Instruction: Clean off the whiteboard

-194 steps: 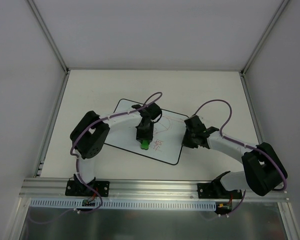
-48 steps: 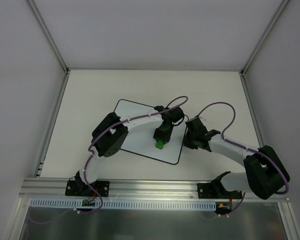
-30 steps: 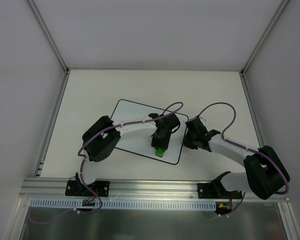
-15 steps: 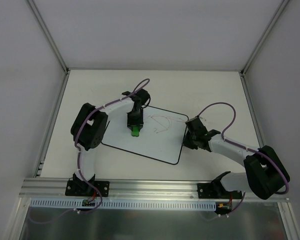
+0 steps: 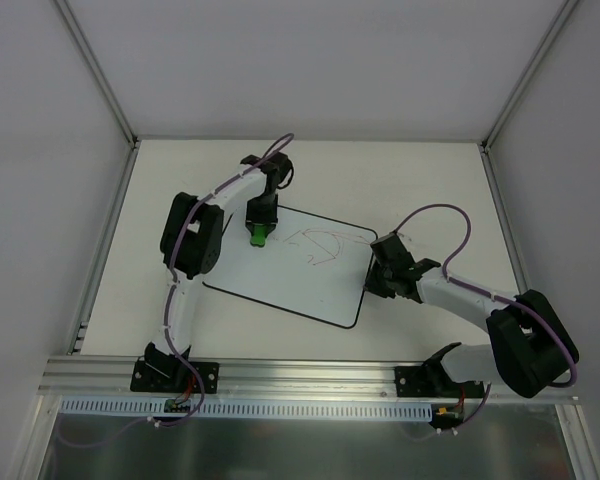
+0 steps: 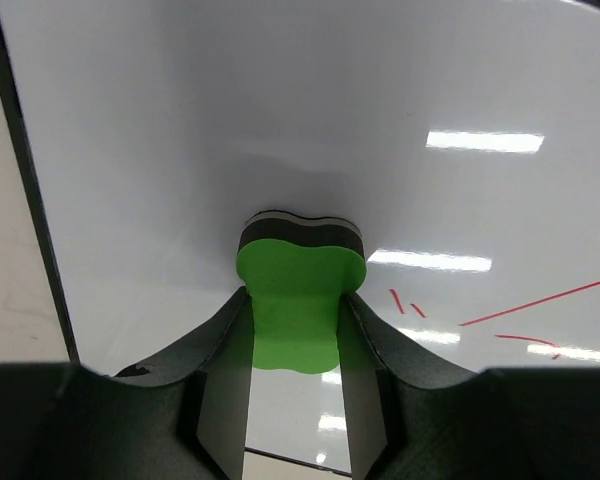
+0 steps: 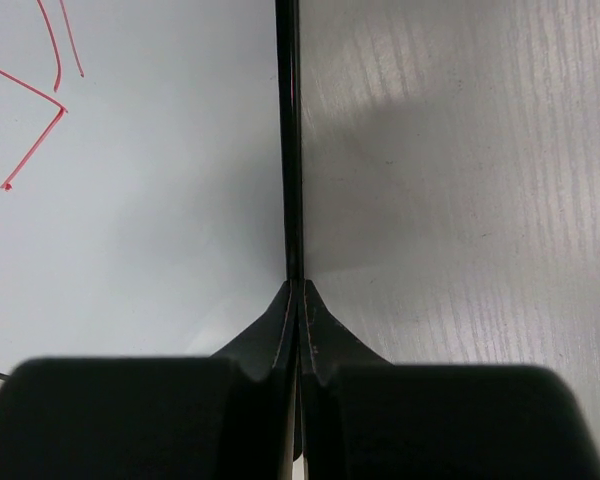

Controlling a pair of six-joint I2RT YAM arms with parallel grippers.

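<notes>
The whiteboard point(image 5: 280, 275) lies flat on the table with red scribbles point(image 5: 316, 246) on its far right part. My left gripper point(image 5: 259, 234) is shut on the green eraser point(image 5: 258, 236) near the board's far left edge. In the left wrist view the eraser point(image 6: 300, 285) is pressed on the white board point(image 6: 230, 120) between my fingers point(image 6: 220, 380), with red marks point(image 6: 540, 305) to its right. My right gripper point(image 5: 378, 279) is shut, tips at the board's right border point(image 7: 289, 150). Red lines point(image 7: 35, 120) show there too.
The light table point(image 5: 420, 190) lies around the board and shows in the right wrist view point(image 7: 460, 200). White walls stand at the left, far and right sides. An aluminium rail point(image 5: 310, 372) runs along the near edge.
My left gripper has moved with the eraser from the board's near middle up to its far left edge. The red marks on the near part are gone. The right arm has stayed put.
</notes>
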